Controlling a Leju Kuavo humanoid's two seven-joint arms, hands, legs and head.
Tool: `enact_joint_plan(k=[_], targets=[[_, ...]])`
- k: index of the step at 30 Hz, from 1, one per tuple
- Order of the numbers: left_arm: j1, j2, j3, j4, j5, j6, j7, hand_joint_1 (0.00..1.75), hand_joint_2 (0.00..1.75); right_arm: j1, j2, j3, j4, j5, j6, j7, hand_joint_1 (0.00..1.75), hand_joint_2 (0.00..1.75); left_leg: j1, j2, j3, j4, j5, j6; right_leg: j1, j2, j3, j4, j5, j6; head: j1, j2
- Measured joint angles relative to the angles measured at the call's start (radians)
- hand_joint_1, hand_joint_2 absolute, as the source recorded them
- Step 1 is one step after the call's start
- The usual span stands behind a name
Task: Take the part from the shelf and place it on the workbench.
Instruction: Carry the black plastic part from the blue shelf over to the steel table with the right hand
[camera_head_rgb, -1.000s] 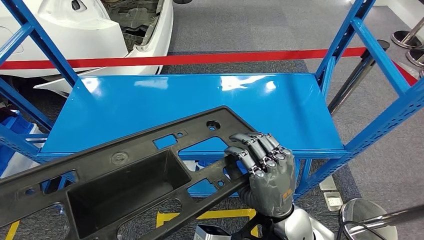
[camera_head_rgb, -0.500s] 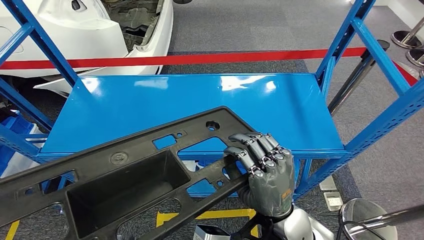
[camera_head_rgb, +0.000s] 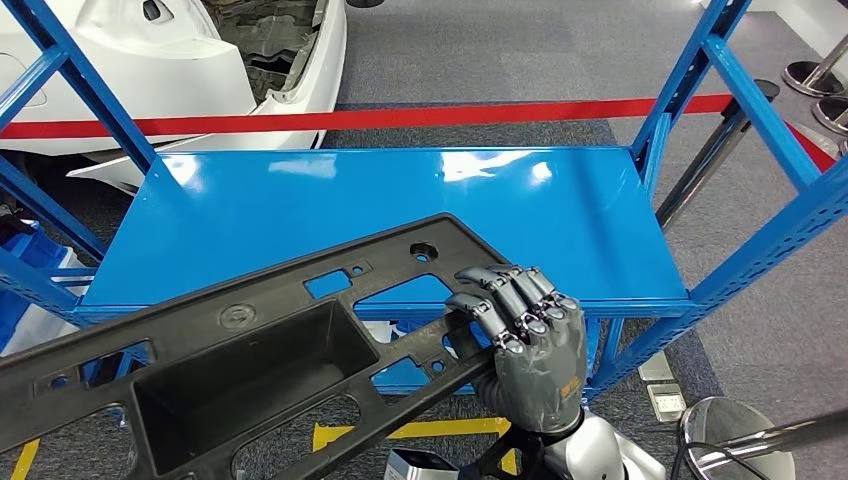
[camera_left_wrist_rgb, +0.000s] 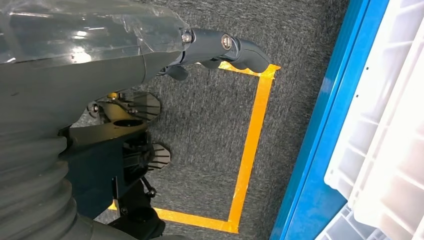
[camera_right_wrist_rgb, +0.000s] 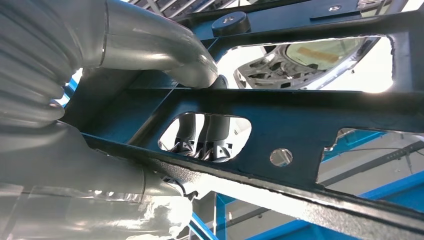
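Right hand (camera_head_rgb: 525, 345) grips the black part (camera_head_rgb: 250, 345), fingers (camera_head_rgb: 490, 300) curled over its edge at 5 o'clock, just in front of the blue shelf (camera_head_rgb: 560, 215). Left hand's (camera_left_wrist_rgb: 220, 47) grasp cannot be told.

1. A blue metal shelf (camera_head_rgb: 400, 215) spans the middle of the head view, its glossy board carrying pale reflections near the top edge (nothing else marks its surface).
2. Blue perforated uprights (camera_head_rgb: 770, 240) rise at the frame's right and left sides.
3. Grey carpeted floor (camera_head_rgb: 480, 60) shows along the top, and at the bottom centre it carries yellow tape (camera_head_rgb: 430, 430) lines.
4. In the left wrist view, orange-yellow tape forms a corner on grey carpet beside a blue shelf edge.
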Motion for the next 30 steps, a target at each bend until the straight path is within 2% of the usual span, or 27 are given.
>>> enact_joint_plan(k=[12, 16, 18, 20, 22, 23, 24, 25, 26, 27, 28, 29, 30], targets=[[0.000, 0.000, 0.000, 0.000, 0.004, 0.006, 0.005, 0.00, 1.75, 0.000, 0.009, 0.000, 0.007, -0.009, 0.001, -0.003, 1.75, 1.75, -0.005, 0.000, -0.002, 0.007, -0.003, 0.004, -0.003, 0.000, 0.000, -0.001, 0.001, 0.003, 0.000, 0.000], [0.000, 0.000, 0.000, 0.000, 0.005, 0.010, 0.007, 0.00, 1.75, 0.000, 0.013, 0.001, 0.008, -0.019, 0.002, -0.007, 1.75, 1.75, -0.007, 0.000, -0.006, 0.012, -0.004, 0.010, -0.005, 0.000, 0.000, -0.002, 0.005, 0.010, 0.000, 0.000], [0.000, -0.001, 0.000, 0.000, 0.005, 0.011, 0.008, 0.00, 1.75, 0.001, 0.014, 0.001, 0.008, -0.019, 0.003, -0.007, 1.75, 1.75, -0.002, 0.002, -0.002, 0.001, 0.005, 0.018, -0.004, 0.000, 0.002, -0.002, 0.005, 0.017, 0.000, 0.000], [0.000, -0.003, 0.000, 0.000, 0.005, 0.013, 0.009, 0.00, 1.75, 0.001, 0.015, 0.001, 0.008, -0.020, 0.003, -0.008, 1.75, 1.75, 0.007, 0.005, 0.004, -0.018, 0.019, 0.027, -0.002, 0.001, -0.016, 0.039, -0.026, 0.023, 0.004, 0.000], [0.001, -0.003, 0.000, 0.000, 0.006, 0.013, 0.009, 0.00, 1.75, 0.002, 0.015, 0.001, 0.009, -0.021, 0.003, -0.009, 1.75, 1.75, 0.010, 0.008, 0.004, -0.024, 0.025, 0.030, -0.006, 0.002, -0.069, 0.155, -0.086, 0.031, 0.012, 0.000], [0.002, -0.003, 0.000, 0.000, 0.006, 0.013, 0.009, 0.00, 1.75, 0.004, 0.015, 0.001, 0.010, -0.021, 0.003, -0.009, 1.75, 1.75, 0.011, 0.008, 0.002, -0.022, 0.024, 0.030, -0.009, 0.001, -0.099, 0.217, -0.108, 0.035, 0.015, 0.000], [0.003, -0.004, 0.000, 0.000, 0.006, 0.013, 0.010, 0.00, 1.75, 0.005, 0.015, 0.001, 0.011, -0.021, 0.003, -0.010, 1.75, 1.75, 0.012, 0.008, 0.001, -0.020, 0.023, 0.029, -0.013, 0.001, -0.119, 0.254, -0.111, 0.039, 0.016, 0.000], [0.004, -0.004, 0.000, 0.000, 0.006, 0.013, 0.010, 0.00, 1.75, 0.006, 0.015, 0.001, 0.012, -0.021, 0.003, -0.010, 1.75, 1.75, 0.014, 0.007, 0.001, -0.017, 0.021, 0.026, -0.017, 0.001, -0.123, 0.257, -0.097, 0.042, 0.016, 0.000], [0.004, -0.004, 0.000, 0.000, 0.006, 0.013, 0.010, 0.00, 1.75, 0.007, 0.015, 0.001, 0.012, -0.021, 0.003, -0.010, 1.75, 1.75, 0.017, 0.006, 0.001, -0.013, 0.018, 0.021, -0.021, 0.000, -0.108, 0.219, -0.065, 0.046, 0.016, 0.000], [0.004, -0.004, 0.000, 0.000, 0.006, 0.013, 0.010, 0.00, 1.75, 0.006, 0.015, 0.001, 0.013, -0.021, 0.004, -0.011, 1.75, 1.75, 0.021, 0.005, 0.001, -0.006, 0.012, 0.014, -0.025, 0.000, -0.079, 0.153, -0.029, 0.051, 0.017, 0.000], [0.004, -0.004, 0.000, 0.000, 0.006, 0.013, 0.010, 0.00, 1.75, 0.006, 0.016, 0.001, 0.014, -0.021, 0.004, -0.011, 1.75, 1.75, 0.022, 0.003, -0.001, 0.002, 0.006, 0.006, -0.026, 0.001, -0.054, 0.095, -0.007, 0.054, 0.019, 0.000], [0.003, -0.004, 0.000, 0.000, 0.007, 0.014, 0.009, 0.00, 1.75, 0.006, 0.016, 0.001, 0.014, -0.021, 0.004, -0.011, 1.75, 1.75, 0.022, 0.002, -0.006, 0.011, 0.000, -0.002, -0.026, 0.002, -0.035, 0.049, 0.008, 0.051, 0.021, 0.000], [0.003, -0.004, 0.000, 0.000, 0.007, 0.014, 0.009, 0.00, 1.75, 0.006, 0.017, 0.001, 0.015, -0.021, 0.005, -0.011, 1.75, 1.75, 0.021, 0.001, -0.010, 0.018, -0.004, -0.010, -0.025, 0.004, -0.028, 0.028, 0.008, 0.046, 0.021, 0.000]])
